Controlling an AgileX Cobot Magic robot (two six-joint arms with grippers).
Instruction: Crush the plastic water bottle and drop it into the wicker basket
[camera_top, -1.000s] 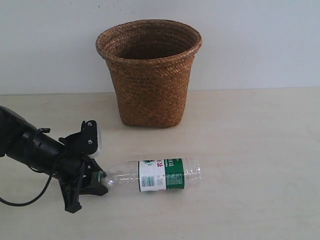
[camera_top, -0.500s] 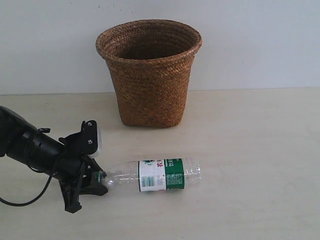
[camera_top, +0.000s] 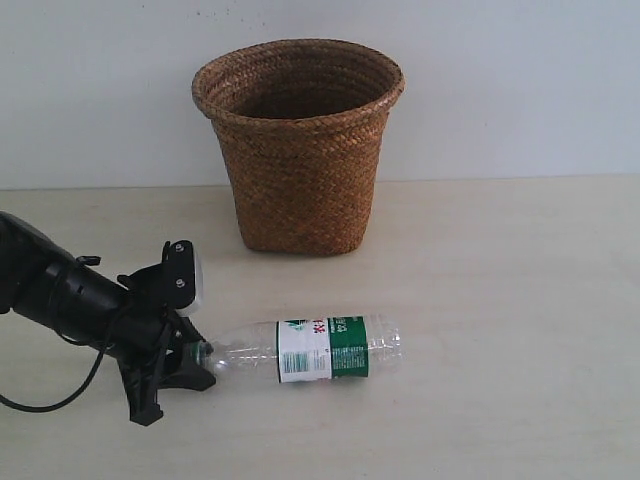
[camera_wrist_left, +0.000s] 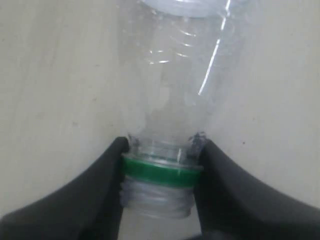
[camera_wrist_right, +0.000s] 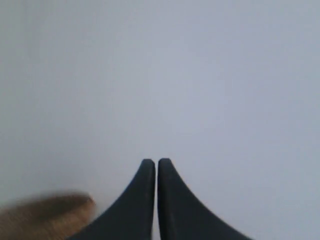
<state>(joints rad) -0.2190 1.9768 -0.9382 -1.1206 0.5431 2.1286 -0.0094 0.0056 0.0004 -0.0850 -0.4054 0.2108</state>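
Observation:
The plastic water bottle (camera_top: 320, 350) lies on its side on the table, in front of the wicker basket (camera_top: 300, 190), with its neck pointing left. It is clear, with a green-and-white label band. My left gripper (camera_top: 200, 352) is shut on its neck. In the left wrist view the black fingers (camera_wrist_left: 102, 185) press both sides of the green neck ring (camera_wrist_left: 160, 171), and the bottle body (camera_wrist_left: 170, 75) looks uncrushed. My right gripper (camera_wrist_right: 156, 161) is shut on nothing, facing a pale wall. It is out of the exterior view.
The basket stands upright at the back of the light wooden table (camera_top: 520, 300), close to the white wall. A brown blur (camera_wrist_right: 45, 215), probably the basket, shows at the edge of the right wrist view.

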